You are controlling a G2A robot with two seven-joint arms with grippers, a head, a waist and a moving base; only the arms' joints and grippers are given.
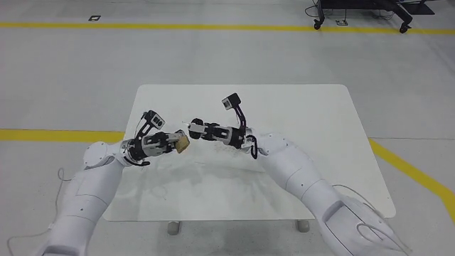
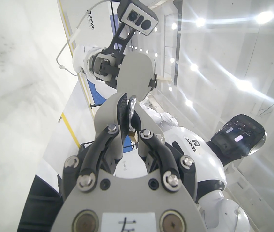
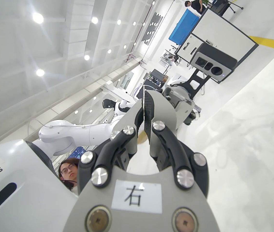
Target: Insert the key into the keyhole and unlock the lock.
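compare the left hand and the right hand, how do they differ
The left hand is shut on the lock, its silver shackle between the pads; the right hand is shut on a thin flat piece, seemingly the key. The left hand's pads stand apart around the shackle; the right hand's nearly meet. Both are over the table, tips facing each other.
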